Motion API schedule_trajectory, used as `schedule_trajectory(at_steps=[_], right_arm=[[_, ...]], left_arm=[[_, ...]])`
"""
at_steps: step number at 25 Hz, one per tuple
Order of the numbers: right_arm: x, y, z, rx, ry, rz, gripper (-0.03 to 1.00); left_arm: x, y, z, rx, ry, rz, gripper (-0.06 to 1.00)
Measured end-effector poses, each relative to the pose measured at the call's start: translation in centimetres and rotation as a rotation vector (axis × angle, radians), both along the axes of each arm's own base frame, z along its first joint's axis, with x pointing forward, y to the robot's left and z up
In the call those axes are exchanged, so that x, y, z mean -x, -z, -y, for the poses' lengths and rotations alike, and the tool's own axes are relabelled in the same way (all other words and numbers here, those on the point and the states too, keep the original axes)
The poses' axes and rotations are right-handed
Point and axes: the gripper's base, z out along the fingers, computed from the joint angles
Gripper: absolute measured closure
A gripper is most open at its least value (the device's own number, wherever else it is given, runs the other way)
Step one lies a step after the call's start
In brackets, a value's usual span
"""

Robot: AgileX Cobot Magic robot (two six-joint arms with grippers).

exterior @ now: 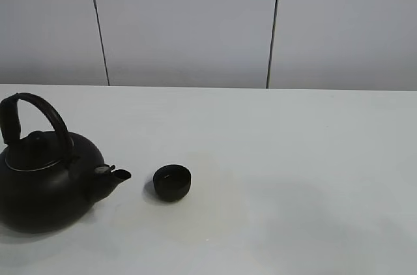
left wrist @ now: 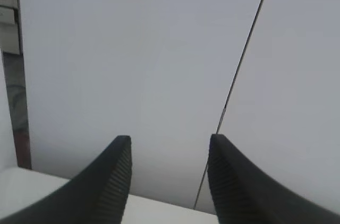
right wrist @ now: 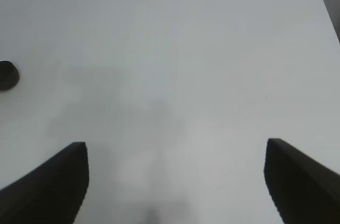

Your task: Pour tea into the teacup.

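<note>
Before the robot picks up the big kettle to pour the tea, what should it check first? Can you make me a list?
1. Teacup standing upright, mouth up: ok.
2. Kettle upright on the table, spout pointing toward the teacup: ok.
3. Gap between spout and teacup, not touching: ok.
4. Left gripper open with nothing between its fingers: ok. It faces the wall, not the kettle handle, so not lined up: not ok.
5. Right gripper wide open and empty, hanging above bare table; the teacup sits away from it: ok.
6. Whether there is tea inside the kettle: cannot tell.
</note>
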Motion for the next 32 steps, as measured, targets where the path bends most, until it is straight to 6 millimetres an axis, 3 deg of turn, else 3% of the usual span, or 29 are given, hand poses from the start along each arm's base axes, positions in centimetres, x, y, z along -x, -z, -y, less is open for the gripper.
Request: schedule_trajectory(at_steps=[3, 6, 9, 13, 17, 23, 32], right_arm=[[0.0, 0.0, 0.0, 0.000, 0.000, 0.000, 0.35], [0.0, 0.0, 0.0, 0.000, 0.000, 0.000, 0.35], [0.0, 0.0, 0.0, 0.000, 0.000, 0.000, 0.35], [0.0, 0.0, 0.0, 0.000, 0.000, 0.000, 0.35], [0.0, 0.0, 0.0, 0.000, 0.000, 0.000, 0.35], [0.0, 0.0, 0.0, 0.000, 0.000, 0.000, 0.35], [0.0, 0.0, 0.0, 0.000, 0.000, 0.000, 0.35]], left_arm=[[3.0, -3.9, 1.8, -0.142, -0.001, 0.002, 0.61], [6.4, -6.0, 3.5, -0.258, 0.048, -0.065, 0.61], [10.4, -6.7, 4.4, -0.319, 0.136, -0.127, 0.61], [16.8, -6.7, 4.0, -0.353, 0.237, -0.181, 0.61], [22.2, -5.3, 3.1, -0.337, 0.302, -0.287, 0.61], [27.3, -2.7, 2.2, -0.283, 0.357, -0.373, 0.61], [28.0, 3.8, 2.3, -0.189, 0.368, -0.476, 0.61]])
